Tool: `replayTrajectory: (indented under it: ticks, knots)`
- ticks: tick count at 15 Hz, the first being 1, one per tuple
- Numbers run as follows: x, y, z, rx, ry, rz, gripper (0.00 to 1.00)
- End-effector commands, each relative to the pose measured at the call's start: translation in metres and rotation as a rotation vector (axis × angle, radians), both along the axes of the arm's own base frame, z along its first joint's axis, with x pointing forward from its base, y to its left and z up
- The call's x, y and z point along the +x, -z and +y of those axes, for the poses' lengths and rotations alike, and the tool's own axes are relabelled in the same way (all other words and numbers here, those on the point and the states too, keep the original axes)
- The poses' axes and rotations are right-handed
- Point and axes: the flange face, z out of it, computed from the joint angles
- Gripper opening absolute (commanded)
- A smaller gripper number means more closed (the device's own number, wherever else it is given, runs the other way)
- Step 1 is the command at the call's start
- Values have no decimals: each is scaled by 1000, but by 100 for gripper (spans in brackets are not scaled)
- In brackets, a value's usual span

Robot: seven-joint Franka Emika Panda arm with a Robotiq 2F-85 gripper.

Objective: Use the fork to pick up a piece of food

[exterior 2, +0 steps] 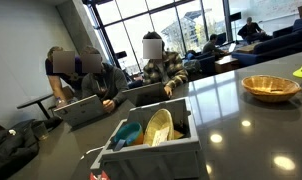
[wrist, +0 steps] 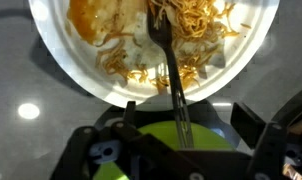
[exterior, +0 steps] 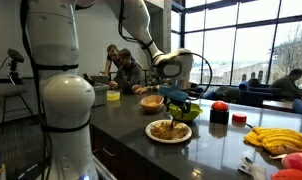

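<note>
**Gripper (wrist: 179, 142) open around the fork over the plate**

Gripper's open round the fork (wrist: 167, 62) handle, with a green (wrist: 206, 135) bowl below showing between its fingers. Wrist view has the tines right in among the piece of food (wrist: 196, 22), a golden stringy heap on the white plate (wrist: 76, 60). Plate sits on the dark table (wrist: 26, 120). In an exterior view a tan bowl (exterior: 151, 101) sits further back, and something yellow lies off to the right.
</note>
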Motion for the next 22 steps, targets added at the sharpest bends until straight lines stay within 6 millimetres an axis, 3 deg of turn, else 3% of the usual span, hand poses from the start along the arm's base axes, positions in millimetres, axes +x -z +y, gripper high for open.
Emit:
replayTrajectory:
  ticks: [1,3,4,10,16,22]
  knots:
    - [-2,14,-5,-3,5,-18,68]
    - [-5,21,-6,-20,5,-15,52]
    - [5,1,-11,-29,7,-16,45]
    - [5,-11,-16,-114,-32,-46,0]
    - [4,-32,-15,-196,-64,-48,1]
    - [1,-84,3,-201,-59,-160,1]
